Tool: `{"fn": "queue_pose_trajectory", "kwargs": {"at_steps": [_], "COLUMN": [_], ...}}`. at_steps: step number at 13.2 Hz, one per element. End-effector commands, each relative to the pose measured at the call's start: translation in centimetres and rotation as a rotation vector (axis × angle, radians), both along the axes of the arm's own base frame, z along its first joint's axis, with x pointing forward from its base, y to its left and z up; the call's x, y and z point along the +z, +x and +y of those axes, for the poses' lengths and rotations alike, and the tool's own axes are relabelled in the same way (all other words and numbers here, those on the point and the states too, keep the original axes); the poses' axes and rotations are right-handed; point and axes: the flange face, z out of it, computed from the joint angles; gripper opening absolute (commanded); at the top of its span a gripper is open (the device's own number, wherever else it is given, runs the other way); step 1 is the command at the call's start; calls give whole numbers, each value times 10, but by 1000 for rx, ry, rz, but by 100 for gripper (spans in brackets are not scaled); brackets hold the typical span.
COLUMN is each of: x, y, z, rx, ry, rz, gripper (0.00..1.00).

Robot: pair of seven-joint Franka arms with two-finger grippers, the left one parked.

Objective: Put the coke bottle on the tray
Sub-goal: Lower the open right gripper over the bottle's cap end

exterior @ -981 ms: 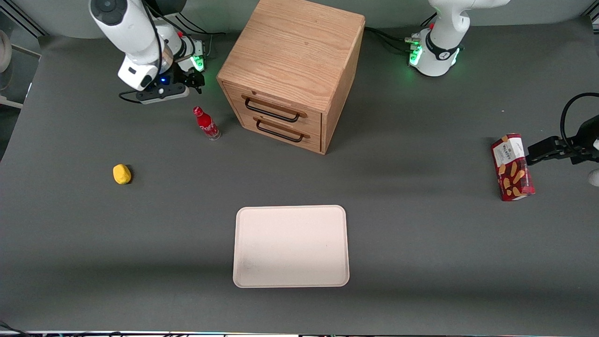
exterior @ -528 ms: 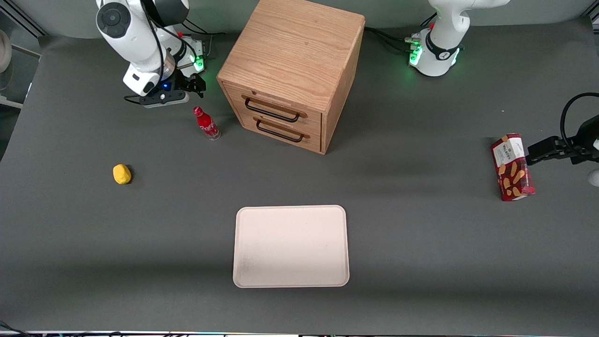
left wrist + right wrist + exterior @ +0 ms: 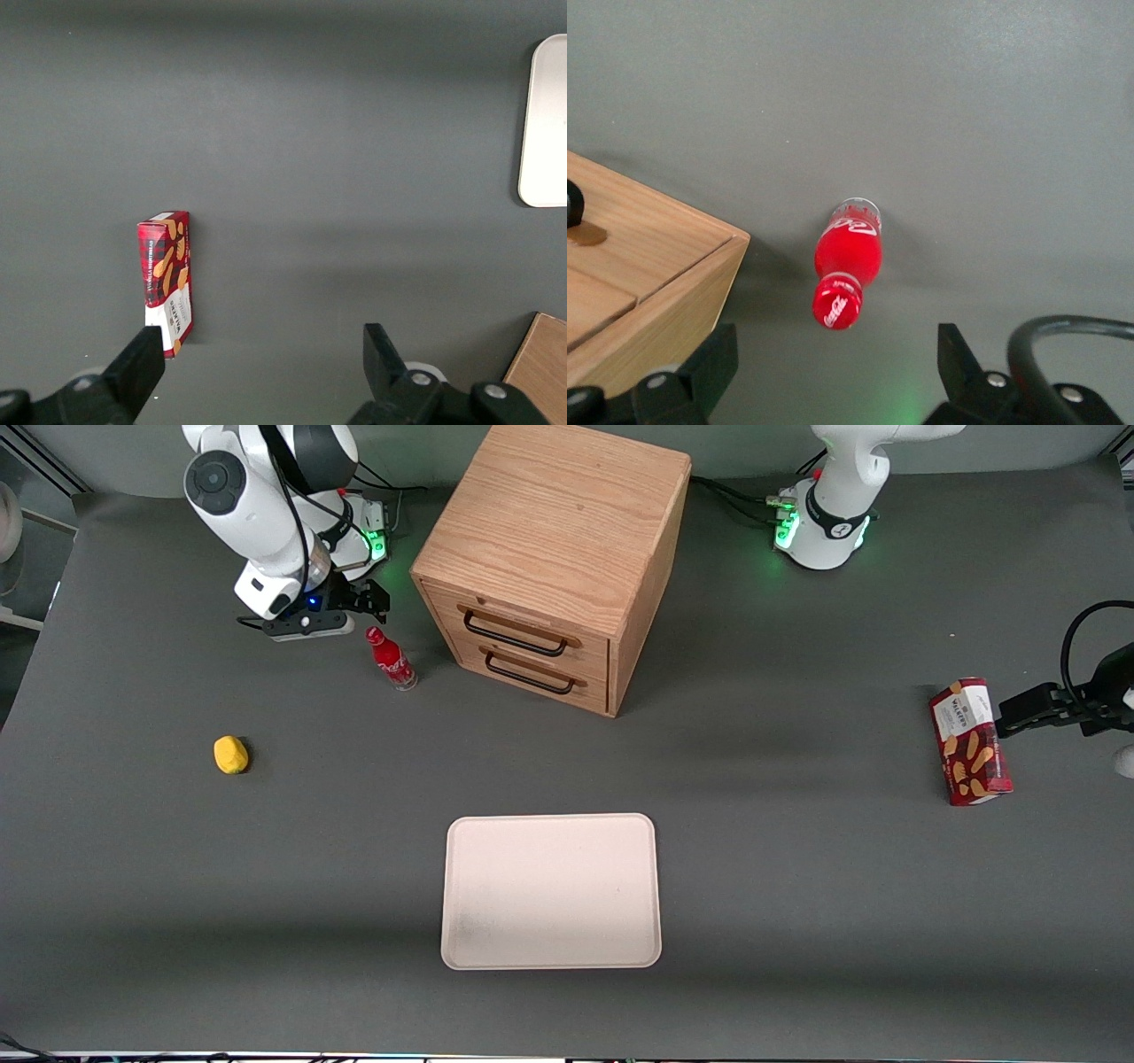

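we see the hand [image 3: 833,376] spread wide, hovering above the bottle [image 3: 391,659], which stands upright on the bench [image 3: 797,868] beside the cabinet [image 3: 554,558], apart from the tray [image 3: 551,891].

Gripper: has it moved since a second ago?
Yes. The gripper has come down nearer the table, closing on the coke bottle beside the wooden cabinet.

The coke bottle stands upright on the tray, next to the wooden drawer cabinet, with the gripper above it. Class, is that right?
Not quite. The coke bottle stands on the dark table, not the tray, as the front view shows. It is upright beside the wooden drawer cabinet, with the open gripper above it.
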Motion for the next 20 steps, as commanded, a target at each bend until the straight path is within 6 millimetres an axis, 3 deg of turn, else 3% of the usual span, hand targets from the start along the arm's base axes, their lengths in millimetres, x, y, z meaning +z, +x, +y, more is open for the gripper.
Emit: {"fn": "queue_pose_trajectory", "kwargs": {"at_steps": [1,8,11,18,20], "x": [-18,-38,-42,-50,-53], "y": [3,-1,-2,-3,-6], "z": [10,16,15,13,11], "rx": [-40,-56,-60,-61,-61], "ry": [9,-8,-8,-10,-13], "rz": [5,19,14,24,31], "gripper": [100,99,89,78,67]}}
